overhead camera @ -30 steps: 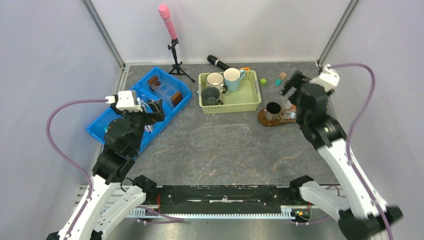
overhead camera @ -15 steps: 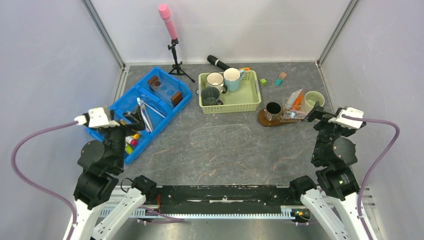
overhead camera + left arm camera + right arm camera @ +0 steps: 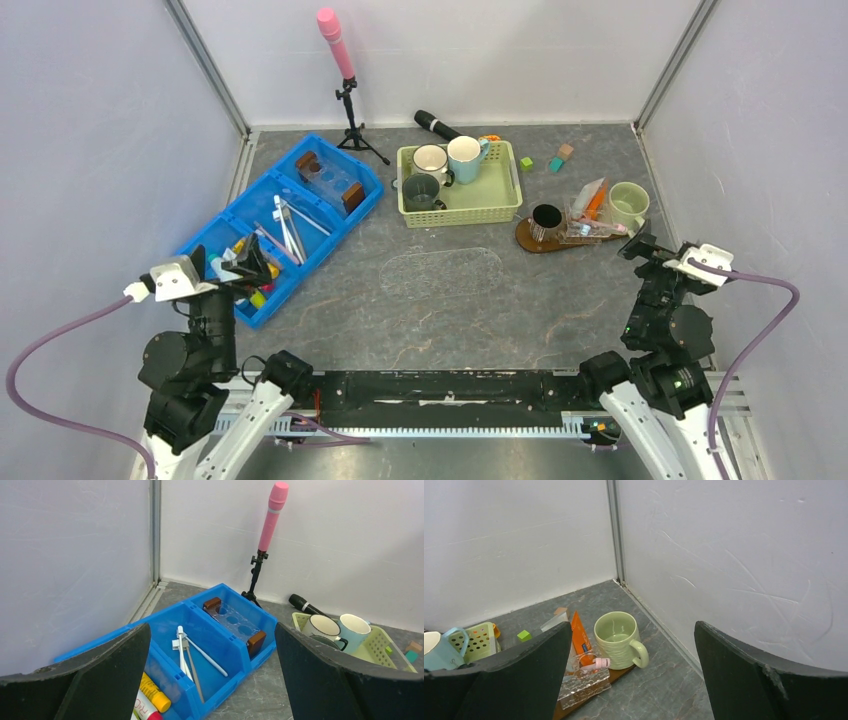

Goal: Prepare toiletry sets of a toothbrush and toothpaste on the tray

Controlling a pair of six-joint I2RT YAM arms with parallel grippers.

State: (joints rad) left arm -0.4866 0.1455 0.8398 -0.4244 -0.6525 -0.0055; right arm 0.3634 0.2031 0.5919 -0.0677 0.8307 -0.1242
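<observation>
Both arms sit folded low over their bases at the bottom of the overhead view. The left gripper [image 3: 243, 265] is at lower left, tilted up over the near end of the blue bin [image 3: 318, 250]. The right gripper [image 3: 638, 247] is at lower right, facing the far right corner.

In the bin, pale toothbrushes [image 3: 288, 222] lie in the middle compartment and bright toothpaste tubes [image 3: 260, 287] in the nearest one. The tray [image 3: 528, 243] lies right of centre, just off the near right corner of the green basket [image 3: 462, 214] of mugs. It carries a black cup [image 3: 546, 217], a clear holder [image 3: 585, 225] with an orange toothpaste tube [image 3: 580, 640], and, I think, part of the green mug [image 3: 616, 637], the thing nearest the right gripper.

The left fingers [image 3: 100, 680] and right fingers [image 3: 514, 675] are spread wide, holding and touching nothing.
</observation>
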